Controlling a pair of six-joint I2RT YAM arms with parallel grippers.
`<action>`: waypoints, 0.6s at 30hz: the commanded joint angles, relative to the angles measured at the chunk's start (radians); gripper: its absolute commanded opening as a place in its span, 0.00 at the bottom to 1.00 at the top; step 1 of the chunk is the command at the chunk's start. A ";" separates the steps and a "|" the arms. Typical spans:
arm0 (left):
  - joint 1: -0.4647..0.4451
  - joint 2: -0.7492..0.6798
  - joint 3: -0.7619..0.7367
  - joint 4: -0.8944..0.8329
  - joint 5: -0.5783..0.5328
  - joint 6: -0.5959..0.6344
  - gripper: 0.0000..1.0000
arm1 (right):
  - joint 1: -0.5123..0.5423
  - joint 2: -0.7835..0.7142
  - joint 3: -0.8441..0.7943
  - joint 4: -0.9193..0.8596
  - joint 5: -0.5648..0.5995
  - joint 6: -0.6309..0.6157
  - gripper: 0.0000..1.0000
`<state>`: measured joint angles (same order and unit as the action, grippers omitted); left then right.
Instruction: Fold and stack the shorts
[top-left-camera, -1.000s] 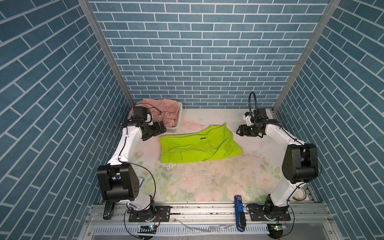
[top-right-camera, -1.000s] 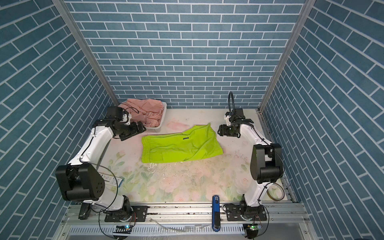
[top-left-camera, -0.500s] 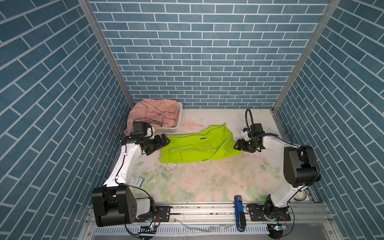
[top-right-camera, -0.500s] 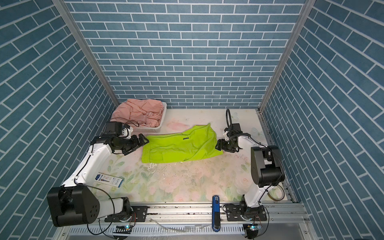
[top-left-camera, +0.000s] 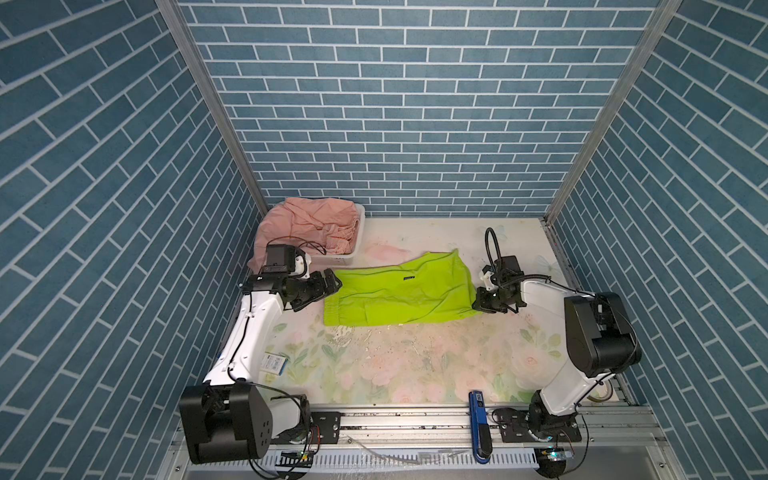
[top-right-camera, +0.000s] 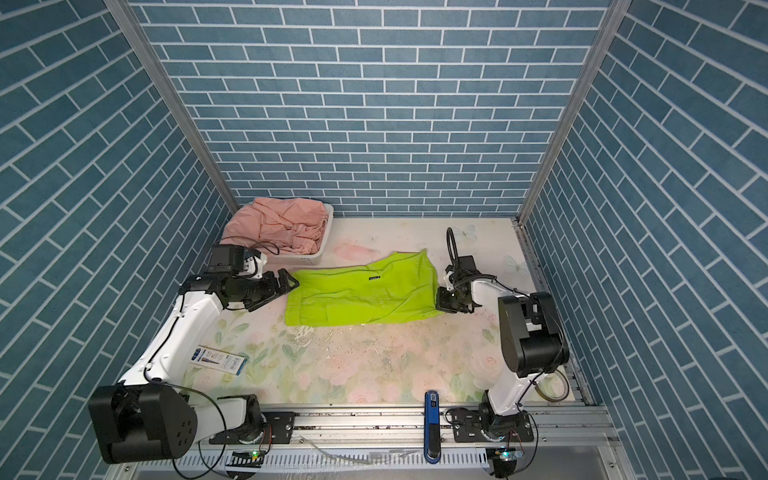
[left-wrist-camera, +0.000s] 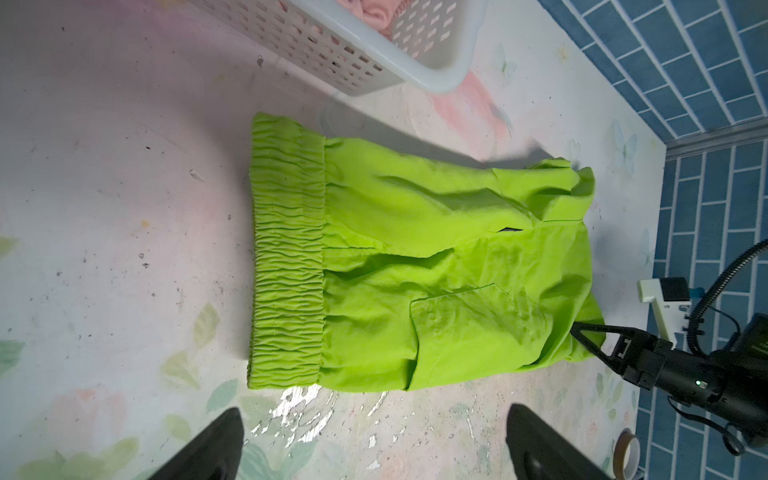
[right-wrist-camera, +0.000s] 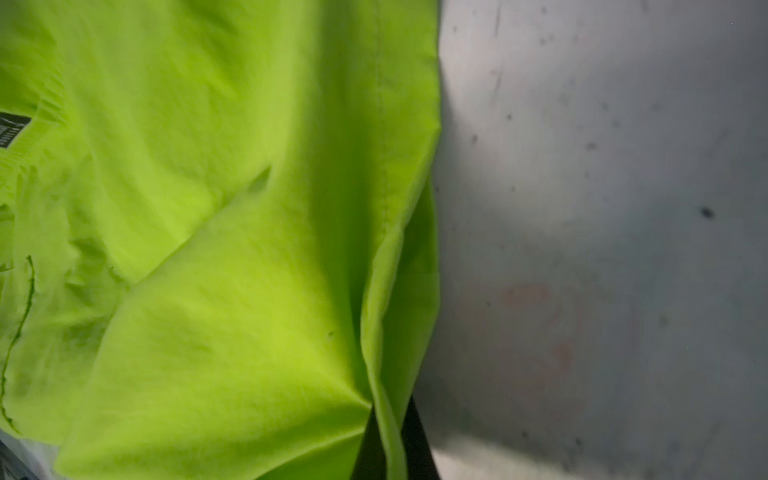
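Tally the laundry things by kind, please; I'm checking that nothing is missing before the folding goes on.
Basket: 1, the white basket
Shorts: 2, the lime-green shorts outside it, the pink shorts inside it
Total: 3

The left end effector (top-left-camera: 333, 284) has left the basket (top-left-camera: 337, 260) and hangs well up over the worktop (top-left-camera: 415, 365). The waistband end of the lime-green shorts (top-left-camera: 399, 295) now lies just in front of its wide-apart jaws. The right end effector (top-left-camera: 476, 306) has descended, and its jaws have closed on the hem corner directly before it.
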<state>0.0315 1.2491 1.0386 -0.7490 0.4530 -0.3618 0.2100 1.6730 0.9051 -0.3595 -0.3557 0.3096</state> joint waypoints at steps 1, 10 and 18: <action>-0.053 -0.022 -0.015 -0.061 -0.033 0.021 1.00 | -0.019 -0.103 -0.065 -0.136 0.078 0.045 0.00; -0.189 -0.077 -0.075 -0.082 -0.035 -0.003 1.00 | -0.075 -0.466 -0.235 -0.260 0.235 0.116 0.46; -0.225 0.096 -0.032 0.220 0.039 0.073 1.00 | -0.072 -0.488 -0.149 -0.130 0.201 0.021 0.56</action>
<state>-0.1883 1.2743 0.9775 -0.6765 0.4713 -0.3408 0.1364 1.1603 0.7094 -0.5560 -0.1577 0.3786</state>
